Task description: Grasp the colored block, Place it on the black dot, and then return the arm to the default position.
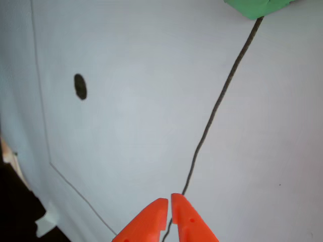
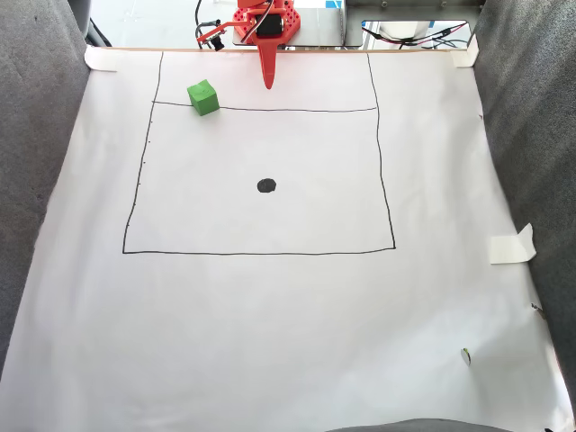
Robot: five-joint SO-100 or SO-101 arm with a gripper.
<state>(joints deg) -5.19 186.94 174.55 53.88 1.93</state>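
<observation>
The colored block (image 2: 203, 97), a bright green foam cube, sits on the white paper at the upper left corner of the drawn rectangle, on its top line; in the other view the colored block (image 1: 256, 7) pokes in at the top edge. The black dot (image 2: 266, 185) lies mid-rectangle, and in the other view the black dot (image 1: 80, 86) is at upper left. The arm's orange gripper (image 2: 268, 85) hangs shut at the paper's far edge, to the right of the block and apart from it. Its gripper (image 1: 169, 199) tips meet with nothing between them.
White paper (image 2: 288, 315) covers the table, with a drawn black rectangle (image 2: 261, 253). Grey fabric (image 2: 36, 162) flanks both sides. Tape pieces (image 2: 511, 245) hold the paper's edge. Cables and electronics (image 2: 405, 31) lie behind the arm's base.
</observation>
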